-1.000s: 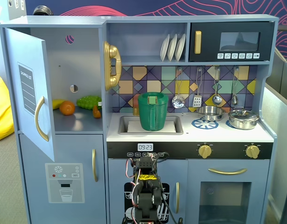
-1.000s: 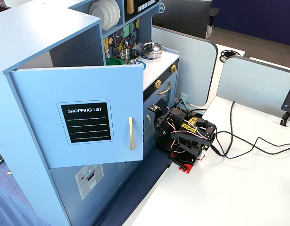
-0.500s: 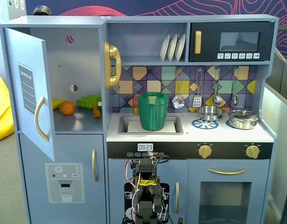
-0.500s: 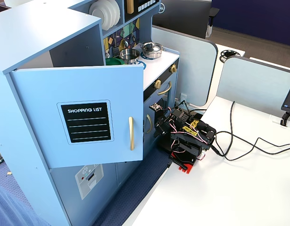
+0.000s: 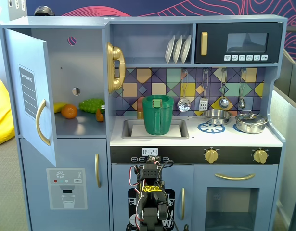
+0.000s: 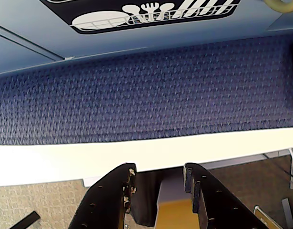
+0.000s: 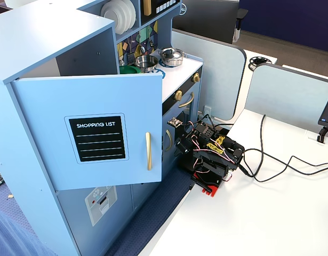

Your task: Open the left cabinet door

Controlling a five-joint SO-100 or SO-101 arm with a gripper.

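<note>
A: Where does the left cabinet door stand?

B: Swung wide from the top left compartment of the toy kitchen, its face turned away from the opening. It is a flat light-blue panel with a black "SHOPPING LIST" chalkboard and a vertical gold bar handle.

A: What is around it?

B: Inside the open compartment lie an orange, a green bumpy fruit and a yellow piece behind them. A gold toy phone hangs on the compartment's side wall. Below is a blue door with a grey dispenser panel. A green pitcher sits in the sink.

A: And the tool?

B: The tool is folded low on the white bench, well apart from the door. In the wrist view its 2 black fingers stand moderately apart, holding nothing, over woven blue carpet.
</note>
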